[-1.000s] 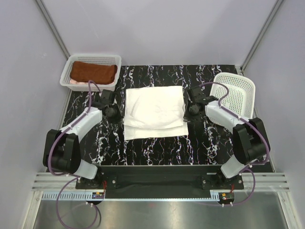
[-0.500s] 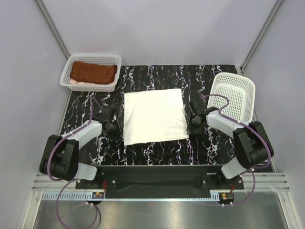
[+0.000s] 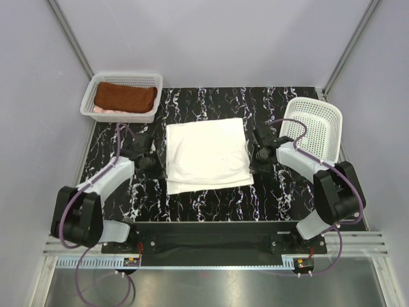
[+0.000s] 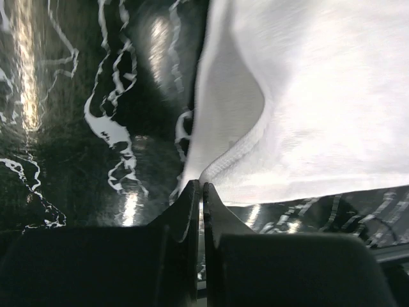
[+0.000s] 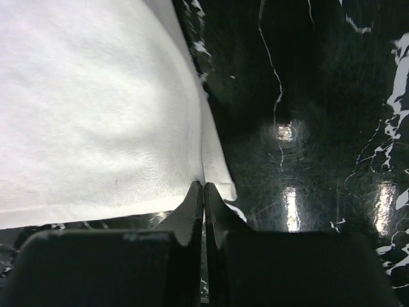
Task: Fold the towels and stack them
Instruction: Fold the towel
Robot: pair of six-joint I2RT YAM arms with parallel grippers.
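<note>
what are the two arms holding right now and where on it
The white towel: the left end effector pinches the hem of its left edge, the right end effector its right edge.

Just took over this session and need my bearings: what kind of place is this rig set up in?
Likely an enclosed lab test cell, not a home: plain pale walls on metal frame posts, a black marbled tabletop, and a left arm and right arm bolted to one rail.
</note>
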